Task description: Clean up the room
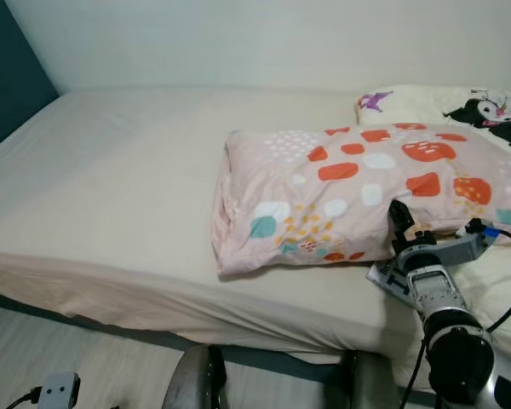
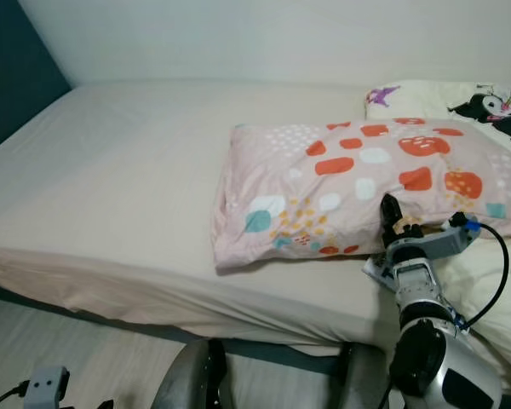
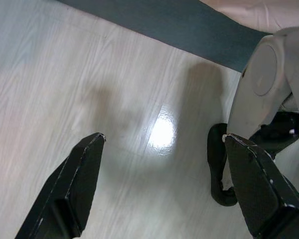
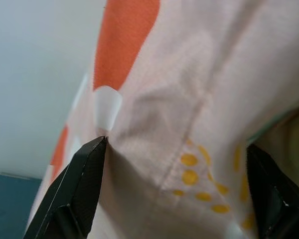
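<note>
**Right end effector at the pillow's near edge**

We see the pillow [image 1: 358, 192], pink with orange, white and teal blobs, lying right of centre in the left eye view, across the bed [image 1: 119, 187]. Its right end overlaps a cream blanket [image 1: 460, 106] printed with a black-and-white cartoon figure at the upper right of the frame.

The right end effector [image 1: 400, 223] sits at the lower right, fingers pointing up into the pillow's near edge. In the right wrist view the two fingers [image 4: 77, 191] stand wide apart with the pillow's fabric bulging between them; they flank the cloth but have not closed on it, so we judge nothing is gripped yet.

The left end effector [image 3: 164, 194] hangs by the robot's side, fingers spread wide over the pale wood floor [image 3: 114, 99], holding nothing.

We judge the step in hand to be taking hold of the pillow, presumably to set it straight at the head of the bed. The next move calls for closing the fingers on a fold of fabric near the seam, firmly enough that the soft cover does not slip out, then lifting or dragging without pulling the sheet along.

We can read no brand, label or writing anywhere; the blanket carries only the cartoon print.
</note>
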Robot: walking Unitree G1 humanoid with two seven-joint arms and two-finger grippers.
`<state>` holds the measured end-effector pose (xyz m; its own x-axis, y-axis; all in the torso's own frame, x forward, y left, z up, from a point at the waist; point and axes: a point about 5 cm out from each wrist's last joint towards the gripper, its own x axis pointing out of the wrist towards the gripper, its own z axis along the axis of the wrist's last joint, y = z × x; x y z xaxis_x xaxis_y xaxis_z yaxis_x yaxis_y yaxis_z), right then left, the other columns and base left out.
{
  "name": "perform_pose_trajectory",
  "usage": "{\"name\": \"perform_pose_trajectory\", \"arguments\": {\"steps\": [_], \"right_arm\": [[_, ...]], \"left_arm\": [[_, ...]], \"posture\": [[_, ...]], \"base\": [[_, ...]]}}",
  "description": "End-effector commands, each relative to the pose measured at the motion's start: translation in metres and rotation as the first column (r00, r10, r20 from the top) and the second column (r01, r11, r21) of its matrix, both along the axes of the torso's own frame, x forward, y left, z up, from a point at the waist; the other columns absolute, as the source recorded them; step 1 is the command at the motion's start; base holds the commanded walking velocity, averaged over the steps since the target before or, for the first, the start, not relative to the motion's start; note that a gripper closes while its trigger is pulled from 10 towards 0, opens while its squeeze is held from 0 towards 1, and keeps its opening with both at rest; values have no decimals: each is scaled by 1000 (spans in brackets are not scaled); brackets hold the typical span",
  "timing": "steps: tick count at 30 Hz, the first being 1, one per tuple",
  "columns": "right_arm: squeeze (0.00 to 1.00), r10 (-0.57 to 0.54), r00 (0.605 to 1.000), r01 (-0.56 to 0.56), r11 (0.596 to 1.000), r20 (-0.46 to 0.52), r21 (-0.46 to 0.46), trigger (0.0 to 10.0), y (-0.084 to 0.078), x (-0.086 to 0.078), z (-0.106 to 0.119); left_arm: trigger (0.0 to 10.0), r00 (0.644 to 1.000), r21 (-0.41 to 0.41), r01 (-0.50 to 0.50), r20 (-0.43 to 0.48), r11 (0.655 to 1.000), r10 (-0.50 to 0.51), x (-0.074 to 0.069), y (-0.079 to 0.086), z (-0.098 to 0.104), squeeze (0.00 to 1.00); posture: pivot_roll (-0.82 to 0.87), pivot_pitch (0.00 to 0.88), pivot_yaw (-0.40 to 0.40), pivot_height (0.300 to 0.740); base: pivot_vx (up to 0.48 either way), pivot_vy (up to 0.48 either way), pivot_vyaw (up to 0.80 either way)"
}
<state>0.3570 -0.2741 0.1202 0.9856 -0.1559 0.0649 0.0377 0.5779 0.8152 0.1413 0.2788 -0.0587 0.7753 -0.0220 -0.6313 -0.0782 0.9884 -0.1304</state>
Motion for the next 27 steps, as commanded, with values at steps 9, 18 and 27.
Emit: {"name": "perform_pose_trajectory", "arguments": {"steps": [9,18,27], "right_arm": [[0,134,981,-137,991,143,10,0,31,19,26],[0,71,973,-66,997,220,-31,0,11,19,45],[0,235,945,-169,946,228,-275,0,17,22,62]], "left_arm": [[10000,1000,33,13,3,999,-13,-6,14,7,0],[10000,1000,5,1,14,1000,-1,5,1,3,0],[10000,999,-21,-7,36,1000,7,25,-13,4,0]], "posture": [[286,200,117,482],[231,170,91,482],[151,112,61,482]], "base": [[0,0,0],[0,0,0],[0,0,0]]}}
